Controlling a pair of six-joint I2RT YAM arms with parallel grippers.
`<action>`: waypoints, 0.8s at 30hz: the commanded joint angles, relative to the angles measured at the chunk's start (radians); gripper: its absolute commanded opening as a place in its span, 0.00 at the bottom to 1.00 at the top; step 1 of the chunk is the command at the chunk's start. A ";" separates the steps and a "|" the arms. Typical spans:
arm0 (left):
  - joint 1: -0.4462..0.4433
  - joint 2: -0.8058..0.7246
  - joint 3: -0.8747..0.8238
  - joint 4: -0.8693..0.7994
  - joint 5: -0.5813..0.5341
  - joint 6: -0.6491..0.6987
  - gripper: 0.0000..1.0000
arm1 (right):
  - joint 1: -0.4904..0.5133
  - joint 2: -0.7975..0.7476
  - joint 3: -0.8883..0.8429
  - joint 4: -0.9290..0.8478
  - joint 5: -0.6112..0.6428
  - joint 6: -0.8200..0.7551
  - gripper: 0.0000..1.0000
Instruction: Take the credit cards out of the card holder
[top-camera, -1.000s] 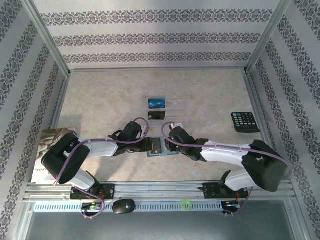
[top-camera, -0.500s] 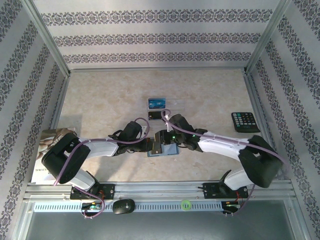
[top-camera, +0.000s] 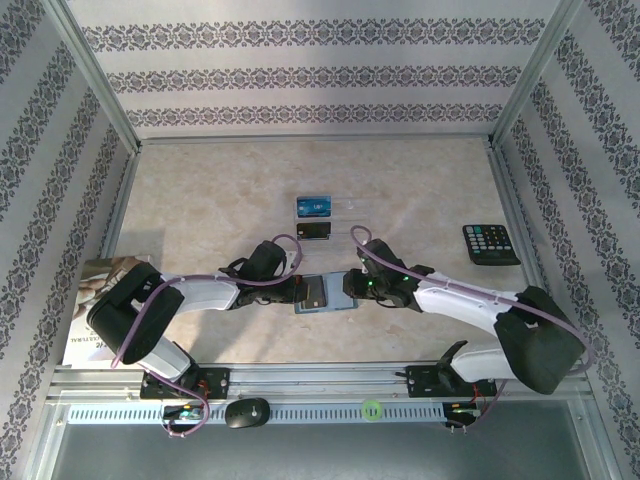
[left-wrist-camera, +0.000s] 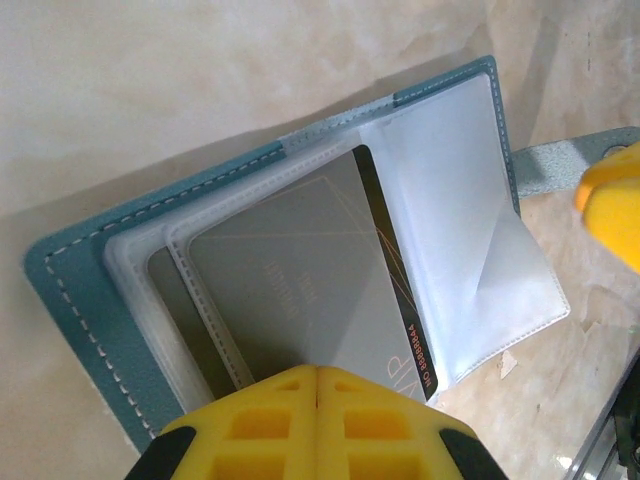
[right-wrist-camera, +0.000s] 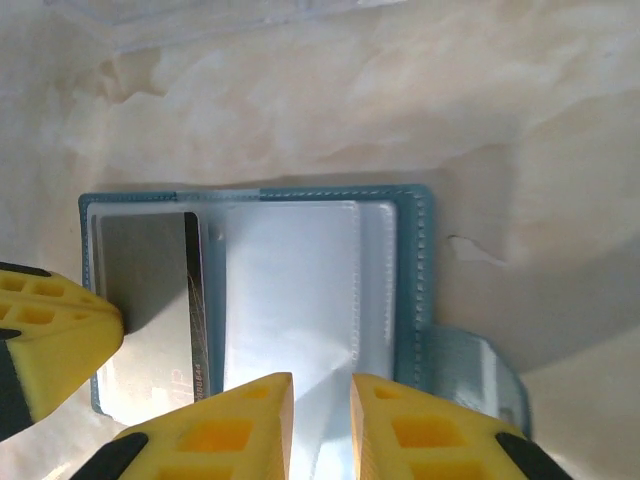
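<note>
- A beige marbled table sits inside walls of striped, patterned wallpaper.
- The left gripper has its yellow fingers pressed together, tips bearing down on the near edge of a grey metallic credit card.
- The right gripper hangs with its jaws a narrow gap apart and nothing between them, over a clear plastic pocket page.
- Both work on the small teal-blue bi-fold card holder, which lies open and flat at the near centre of the table.
- Beyond it lie a blue card and a dark card; a black calculator is well off to the right.
- The step appears to be freeing the grey card while the holder is pinned.
- Next, the right fingers likely need to reach that card's exposed edge and slide it out of its sleeve.
- Both arms reach inward, elbows out, wrists meeting at the holder.
</note>
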 joint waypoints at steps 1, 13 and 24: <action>-0.013 0.031 0.008 -0.070 -0.011 0.030 0.00 | 0.003 -0.081 0.014 0.000 0.027 -0.064 0.25; 0.002 0.001 -0.018 -0.088 -0.028 0.038 0.00 | 0.012 0.225 0.194 0.147 -0.393 -0.074 0.26; 0.026 0.011 -0.045 -0.062 0.000 0.041 0.00 | -0.016 0.339 0.188 0.124 -0.357 -0.056 0.26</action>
